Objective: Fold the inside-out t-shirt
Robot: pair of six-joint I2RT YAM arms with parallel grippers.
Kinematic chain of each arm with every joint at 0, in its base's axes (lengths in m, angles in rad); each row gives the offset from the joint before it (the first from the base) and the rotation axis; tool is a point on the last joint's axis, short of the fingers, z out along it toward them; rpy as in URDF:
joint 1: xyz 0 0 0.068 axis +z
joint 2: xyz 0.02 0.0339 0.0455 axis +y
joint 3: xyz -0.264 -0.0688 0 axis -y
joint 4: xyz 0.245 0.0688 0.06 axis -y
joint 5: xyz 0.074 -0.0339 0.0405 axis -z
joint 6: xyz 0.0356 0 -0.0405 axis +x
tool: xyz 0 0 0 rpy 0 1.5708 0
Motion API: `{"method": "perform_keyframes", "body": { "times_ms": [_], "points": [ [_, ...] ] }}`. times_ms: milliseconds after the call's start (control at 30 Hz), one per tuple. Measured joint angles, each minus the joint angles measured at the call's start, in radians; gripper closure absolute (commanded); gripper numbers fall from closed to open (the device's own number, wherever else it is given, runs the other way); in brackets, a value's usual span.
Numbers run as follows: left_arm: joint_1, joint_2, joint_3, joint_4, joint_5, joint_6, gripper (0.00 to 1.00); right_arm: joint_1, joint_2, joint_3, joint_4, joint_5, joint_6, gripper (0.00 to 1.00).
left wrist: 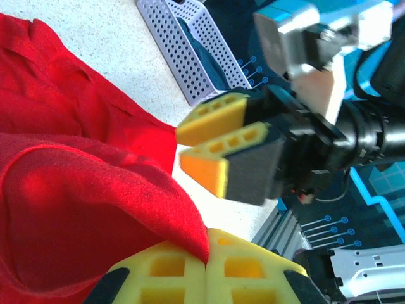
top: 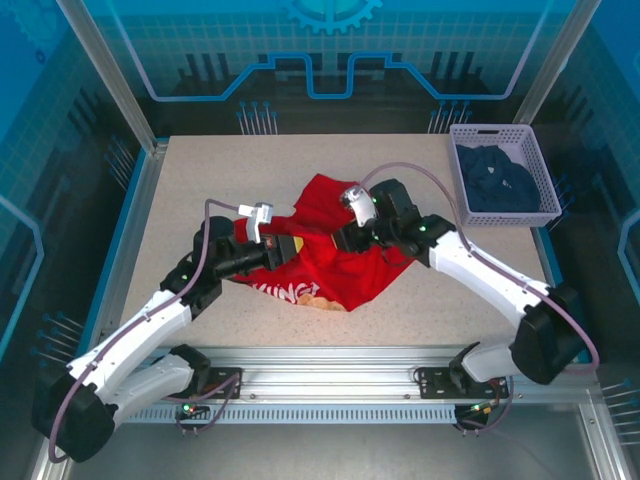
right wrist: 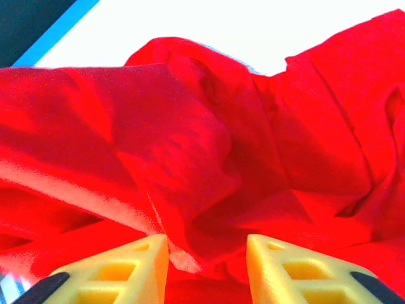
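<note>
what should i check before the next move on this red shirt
1. left claw gripping the shirt: ok, shut on a red fold
2. right claw free of cloth: cannot tell, jaws apart, but a fold sits between them in its own wrist view
3. shirt lying flat: not ok, bunched in a heap, print partly showing at the near edge
4. claws not touching each other: ok, close but apart
5. basket clear of the shirt: ok, apart at the far right corner
</note>
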Motion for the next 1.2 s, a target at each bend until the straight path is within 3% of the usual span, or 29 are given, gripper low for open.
{"method": "perform_keyframes", "body": {
  "times_ms": [100,200,300,433,467,533,600,667,900,1067,1200],
  "points": [
    [0.002,0.000,-0.003,0.000,0.009,0.000,1.00,0.039,-0.046,-0.045,0.017,0.010,0.001,0.52],
    [0.002,0.000,-0.004,0.000,0.010,0.000,1.00,0.075,-0.048,-0.088,0.060,0.020,0.029,0.38],
    [0.002,0.000,-0.005,0.001,0.010,-0.006,1.00,0.101,-0.031,-0.130,0.104,0.043,0.064,0.30],
    [0.002,0.000,-0.008,0.004,0.022,-0.018,1.00,0.132,0.044,-0.146,0.170,0.098,0.099,0.29],
    [0.002,0.000,-0.009,0.004,0.026,-0.019,1.00,0.135,0.074,-0.146,0.193,0.110,0.104,0.34],
    [0.002,0.000,-0.013,0.004,0.029,-0.019,1.00,0.132,0.126,-0.136,0.218,0.122,0.106,0.65],
    [0.002,-0.005,-0.014,-0.010,0.024,-0.017,1.00,0.122,0.179,-0.104,0.225,0.094,0.113,0.88],
    [0.005,-0.023,-0.015,-0.040,-0.002,-0.014,1.00,0.098,0.192,-0.081,0.226,0.027,0.104,0.99],
    [0.068,-0.092,-0.041,-0.060,-0.033,-0.030,1.00,-0.082,0.042,-0.070,0.232,-0.385,0.076,1.00],
    [0.097,-0.086,-0.059,-0.013,0.017,-0.069,1.00,-0.118,-0.058,-0.075,0.231,-0.555,0.053,1.00],
    [0.097,-0.086,-0.066,0.039,0.067,-0.087,1.00,-0.163,-0.080,-0.094,0.236,-0.618,0.051,1.00]
  ]
}}
